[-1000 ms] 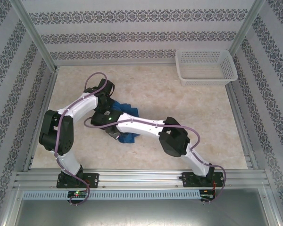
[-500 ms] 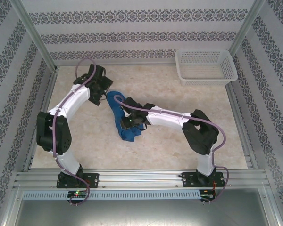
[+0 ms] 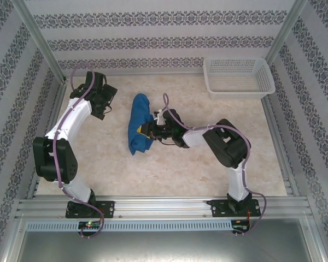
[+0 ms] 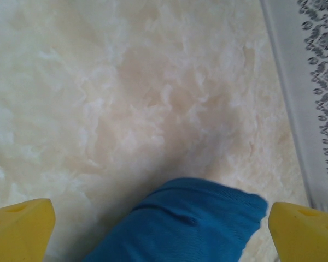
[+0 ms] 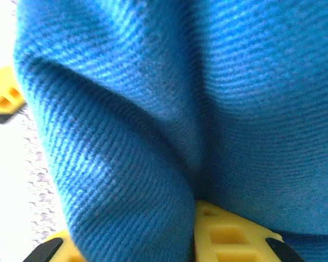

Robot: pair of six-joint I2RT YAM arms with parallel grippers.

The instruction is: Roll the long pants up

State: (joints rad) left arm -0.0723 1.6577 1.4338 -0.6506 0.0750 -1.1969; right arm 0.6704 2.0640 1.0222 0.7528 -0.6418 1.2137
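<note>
Long pants (image 3: 138, 117) lie bunched in a narrow blue heap on the tabletop (image 3: 197, 164), a little left of its middle, and the heap runs from 12 to 6 o'clock. You have the right gripper (image 3: 148, 131) at the heap's 4 o'clock edge, touching the cloth. On your right wrist view a thick fold of the long pants hangs down between the yellow pads (image 5: 229, 236), so the jaws are clamped on that fold. Blue twill covers nearly the whole of that view.

Your left gripper (image 3: 106, 105) sits apart from the heap, out at its 10 o'clock, near the far left corner of the tabletop. Its jaws stand wide apart with nothing gripped. On the left wrist view one rounded end of the blue cloth lies on the marbled surface between the two yellow fingertips (image 4: 19, 229), touching neither.

A white mesh basket (image 3: 238, 90) stands in the far corner at 1 o'clock, well apart from the pants.
</note>
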